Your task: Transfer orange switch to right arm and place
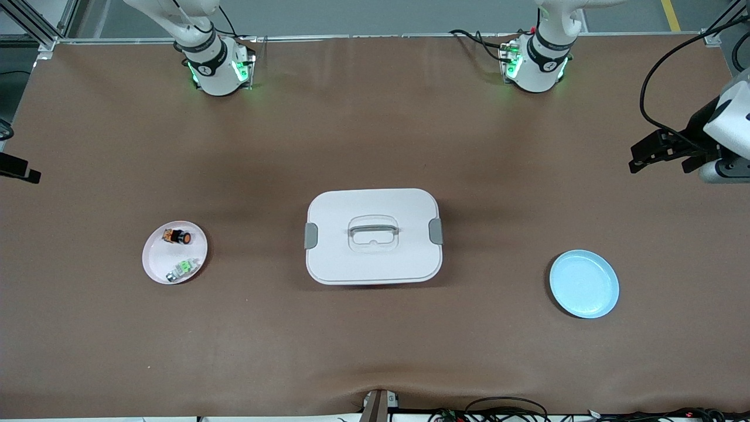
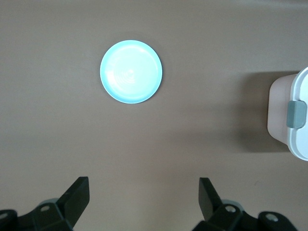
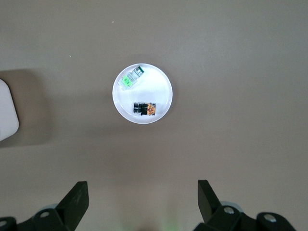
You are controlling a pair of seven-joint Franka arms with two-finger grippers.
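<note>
The orange switch (image 1: 177, 237) lies on its side on a small pink plate (image 1: 157, 262) toward the right arm's end of the table. In the right wrist view the switch (image 3: 145, 109) lies on that plate (image 3: 163, 89) well below the open, empty right gripper (image 3: 143, 190). In the front view only a black tip of the right gripper (image 1: 20, 170) shows at the edge. The left gripper (image 1: 659, 158) hangs open and empty over the table's edge at the left arm's end. In its wrist view (image 2: 144, 187) nothing lies between the fingers.
A small green-and-silver part (image 1: 181, 269) shares the pink plate, nearer the front camera than the switch. A white lidded box (image 1: 340, 258) with a handle stands mid-table. An empty light-blue plate (image 1: 584, 283) sits toward the left arm's end, also in the left wrist view (image 2: 131, 71).
</note>
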